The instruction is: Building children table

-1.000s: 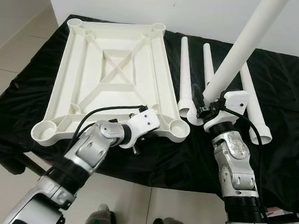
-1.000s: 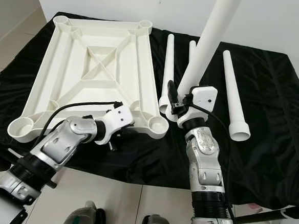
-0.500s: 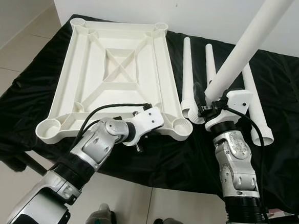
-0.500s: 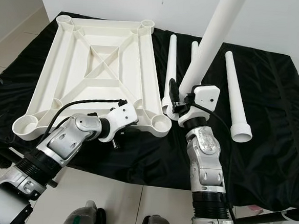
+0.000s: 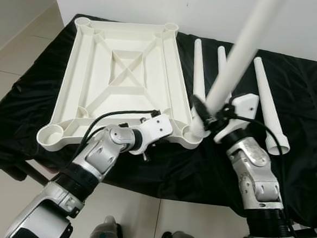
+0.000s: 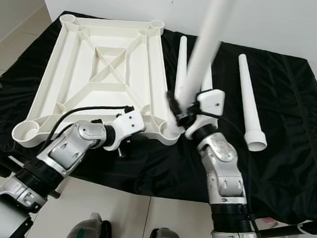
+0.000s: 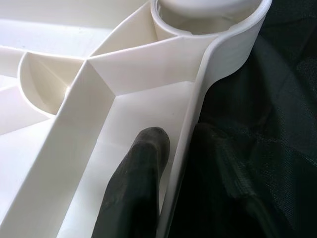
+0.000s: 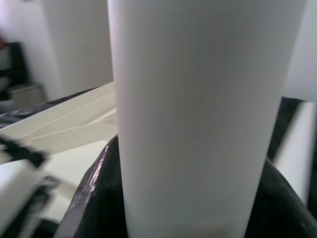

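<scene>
Swinging over from above the black cloth, the foot of the white leg point(image 5: 236, 59) now sits at the near right corner socket point(image 5: 193, 133) of the upturned table top point(image 5: 120, 81), where half a second ago it hung well to the right of it. The right gripper point(image 5: 205, 116) is closed around that leg low down, near its wide end, and the leg tilts up and away to the right. The left gripper point(image 7: 163, 163) pinches the top's near rim, one finger point(image 7: 136, 188) inside the wall and the other outside on the cloth, just beside that same socket; it has hardly shifted.

I judge the leg light, hollow, stiff plastic, smooth and apt to slip or twist in the fingers, so a low hold near the base gives the best control for seating. The top looks rigid but light and could slide on the cloth point(image 5: 301, 96), hence the bracing hold. Three more legs point(image 5: 198, 62) lie on the cloth beside the top.
</scene>
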Robot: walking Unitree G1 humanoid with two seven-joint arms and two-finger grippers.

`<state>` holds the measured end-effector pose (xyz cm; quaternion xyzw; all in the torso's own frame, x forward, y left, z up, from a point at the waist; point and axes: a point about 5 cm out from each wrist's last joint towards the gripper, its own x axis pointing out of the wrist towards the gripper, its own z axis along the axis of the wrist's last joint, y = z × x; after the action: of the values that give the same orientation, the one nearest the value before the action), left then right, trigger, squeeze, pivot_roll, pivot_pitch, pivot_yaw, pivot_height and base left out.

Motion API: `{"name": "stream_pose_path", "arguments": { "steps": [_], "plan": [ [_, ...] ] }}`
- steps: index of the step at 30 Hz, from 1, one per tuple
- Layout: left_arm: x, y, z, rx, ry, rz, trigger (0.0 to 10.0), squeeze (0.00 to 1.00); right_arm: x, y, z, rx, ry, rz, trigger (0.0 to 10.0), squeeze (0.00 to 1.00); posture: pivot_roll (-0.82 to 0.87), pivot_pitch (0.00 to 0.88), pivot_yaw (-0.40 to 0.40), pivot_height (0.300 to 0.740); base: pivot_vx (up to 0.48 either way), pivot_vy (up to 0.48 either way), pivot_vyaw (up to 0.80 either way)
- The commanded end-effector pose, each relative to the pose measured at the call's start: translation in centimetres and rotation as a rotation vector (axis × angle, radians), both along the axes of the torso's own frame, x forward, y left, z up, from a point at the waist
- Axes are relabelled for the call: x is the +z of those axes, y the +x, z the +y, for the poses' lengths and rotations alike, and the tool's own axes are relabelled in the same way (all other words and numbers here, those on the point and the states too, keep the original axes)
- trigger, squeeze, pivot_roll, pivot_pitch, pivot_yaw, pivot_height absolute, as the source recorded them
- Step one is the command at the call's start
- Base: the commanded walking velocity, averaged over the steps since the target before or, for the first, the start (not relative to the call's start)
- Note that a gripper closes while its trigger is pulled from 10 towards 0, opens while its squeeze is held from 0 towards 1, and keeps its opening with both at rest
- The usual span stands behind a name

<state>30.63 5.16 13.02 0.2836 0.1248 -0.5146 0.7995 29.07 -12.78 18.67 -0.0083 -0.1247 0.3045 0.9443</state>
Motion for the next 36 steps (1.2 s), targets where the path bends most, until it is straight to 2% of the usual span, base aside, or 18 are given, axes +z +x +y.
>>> {"name": "stream_pose_path", "arguments": {
  "steps": [1,7,11,19,25,30,34,36],
  "plan": [
    [0.0,0.2,0.2,0.034,0.016,-0.047,10.0,0.0,0.1,-0.3,0.4,0.03,-0.02,-0.002,10.0,0.0,0.01,0.05,-0.037,0.74,0.0,0.0,0.0],
    [0.0,0.2,0.2,0.036,0.008,-0.052,10.0,0.0,-0.2,-0.3,0.7,0.036,-0.045,0.009,10.0,0.0,0.0,0.05,-0.04,0.74,0.0,0.0,0.0],
    [0.0,0.2,0.1,0.031,0.004,-0.052,10.0,0.0,-0.7,-0.2,0.3,0.011,-0.064,0.038,10.0,0.0,0.01,0.051,-0.039,0.74,0.0,0.0,0.0],
    [0.1,-0.1,0.3,0.021,0.007,-0.056,10.0,0.0,-1.9,0.3,-0.9,-0.106,-0.082,0.124,10.0,0.0,0.01,0.051,-0.041,0.74,0.0,0.0,0.0],
    [0.0,-0.1,0.5,0.029,0.005,-0.055,10.0,0.0,-2.9,0.2,-0.5,-0.152,-0.075,0.168,10.0,0.0,0.01,0.045,-0.042,0.74,0.0,0.0,0.0],
    [0.1,-0.1,0.5,0.032,-0.004,-0.058,10.0,0.0,-2.8,0.2,-0.2,-0.146,-0.065,0.158,10.0,0.0,0.01,0.039,-0.045,0.74,0.0,0.0,0.0],
    [0.3,-0.1,0.4,0.033,-0.014,-0.062,10.0,0.0,-2.1,0.3,-0.1,-0.144,-0.029,0.112,10.0,0.0,0.02,0.035,-0.047,0.74,0.0,0.0,0.0],
    [0.7,-0.2,0.4,0.026,-0.037,-0.065,10.0,0.0,-0.6,0.4,-0.4,-0.149,0.075,0.065,10.0,0.0,0.02,0.034,-0.046,0.74,0.0,0.0,0.0]
  ]
}}
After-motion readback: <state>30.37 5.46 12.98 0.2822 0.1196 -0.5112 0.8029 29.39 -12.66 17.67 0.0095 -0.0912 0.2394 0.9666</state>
